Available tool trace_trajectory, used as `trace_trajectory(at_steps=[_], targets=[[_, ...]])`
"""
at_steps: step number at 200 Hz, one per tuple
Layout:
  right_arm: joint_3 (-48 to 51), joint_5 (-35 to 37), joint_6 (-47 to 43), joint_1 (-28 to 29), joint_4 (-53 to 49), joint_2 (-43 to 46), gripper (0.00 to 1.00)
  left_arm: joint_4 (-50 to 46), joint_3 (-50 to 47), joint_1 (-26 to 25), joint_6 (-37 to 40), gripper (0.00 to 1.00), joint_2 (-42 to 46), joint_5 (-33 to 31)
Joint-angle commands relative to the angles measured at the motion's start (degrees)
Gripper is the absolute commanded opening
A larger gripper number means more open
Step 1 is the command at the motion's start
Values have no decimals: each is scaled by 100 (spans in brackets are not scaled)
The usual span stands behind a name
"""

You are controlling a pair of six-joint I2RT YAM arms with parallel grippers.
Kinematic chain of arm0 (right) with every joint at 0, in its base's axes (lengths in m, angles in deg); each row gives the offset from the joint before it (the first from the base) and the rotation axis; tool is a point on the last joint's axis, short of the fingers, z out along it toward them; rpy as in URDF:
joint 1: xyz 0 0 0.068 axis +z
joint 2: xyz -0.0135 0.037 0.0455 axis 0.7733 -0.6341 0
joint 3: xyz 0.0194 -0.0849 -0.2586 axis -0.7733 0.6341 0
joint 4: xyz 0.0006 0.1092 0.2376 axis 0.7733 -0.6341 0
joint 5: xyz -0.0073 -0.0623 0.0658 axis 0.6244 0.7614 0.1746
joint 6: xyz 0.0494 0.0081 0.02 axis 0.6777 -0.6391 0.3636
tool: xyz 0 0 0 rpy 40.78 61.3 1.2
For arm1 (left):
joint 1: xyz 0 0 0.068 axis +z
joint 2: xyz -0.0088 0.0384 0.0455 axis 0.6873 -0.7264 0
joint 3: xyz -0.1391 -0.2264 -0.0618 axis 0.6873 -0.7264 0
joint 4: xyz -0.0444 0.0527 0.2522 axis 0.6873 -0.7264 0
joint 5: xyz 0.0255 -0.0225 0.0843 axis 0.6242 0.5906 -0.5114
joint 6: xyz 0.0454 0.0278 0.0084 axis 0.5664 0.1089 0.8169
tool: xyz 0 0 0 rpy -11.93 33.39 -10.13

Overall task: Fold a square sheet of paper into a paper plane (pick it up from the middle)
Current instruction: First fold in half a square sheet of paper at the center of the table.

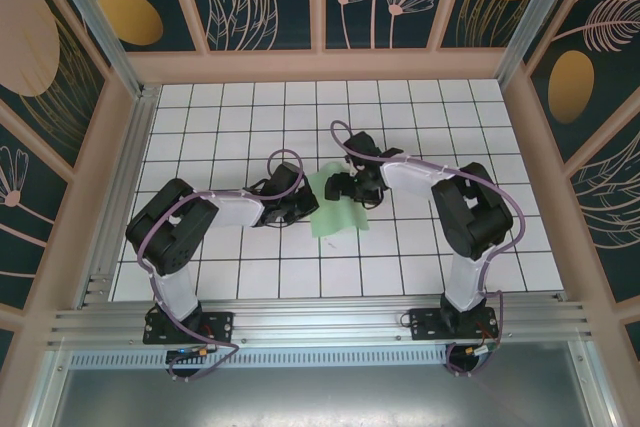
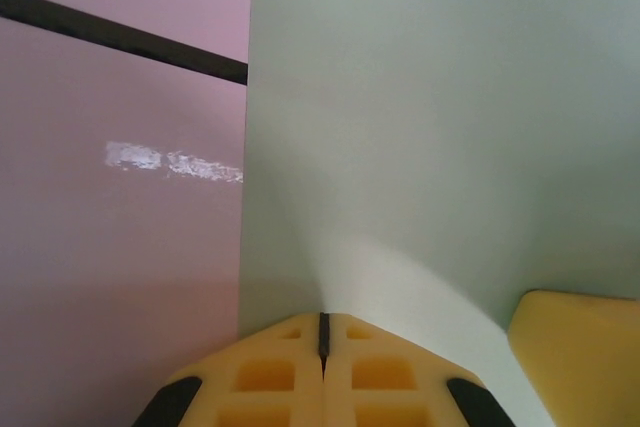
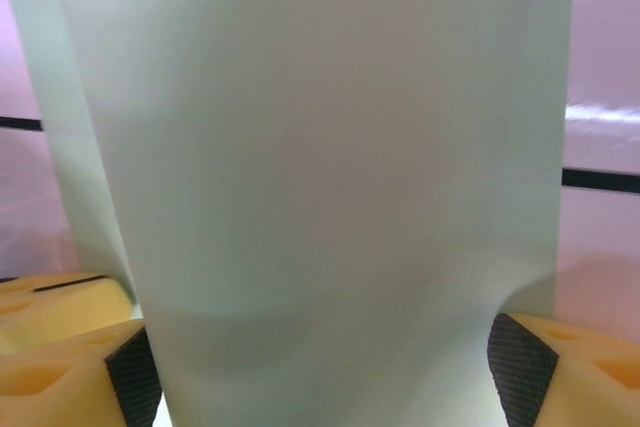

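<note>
Thin light-green square sheet of paper (image 1: 338, 217) is pinched by the tightly closed left gripper (image 2: 322, 339). Right gripper (image 3: 325, 362) is spread wide, w/ the sheet between its fingers.

In the top view the square sheet of paper (image 1: 340, 217) lies on the tiled table (image 1: 220, 137) at mid-frame, between the grippers. The left gripper (image 1: 303, 209) is at its left edge, the right gripper (image 1: 345, 187) over its upper part. In the right wrist view the sheet stands between that gripper's fingers (image 3: 525, 367), which sit at lower left and lower right.
</note>
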Motion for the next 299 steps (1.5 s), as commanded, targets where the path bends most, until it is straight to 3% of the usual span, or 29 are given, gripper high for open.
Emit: trace_trajectory(at_steps=[1,49,85,129,164,202,245,299], targets=[[-111,-474,35,111,79,-138,79,-235,-88,-28,65,1,-283,106],[246,-602,356,98,663,125,46,-122,-88,-28,111,2,-5,162],[941,-1251,633,-156,1681,677,32,-14,-237,215,146,12,559,321],[1711,-2905,1114,-609,3386,1162,26,952,-1103,867,-71,42,1630,1069],[1880,-3815,1611,-733,4318,1284,25,2174,-1634,982,-81,69,2089,1712],[1838,-4570,2044,-789,4928,1405,25,2710,-1733,995,91,84,2306,2061],[1807,-4839,2230,-796,5112,1364,25,3685,-2002,1095,16,79,2288,2349],[1885,-4875,2306,-816,5244,1321,25,5628,-2524,1132,-733,41,1964,2453]])
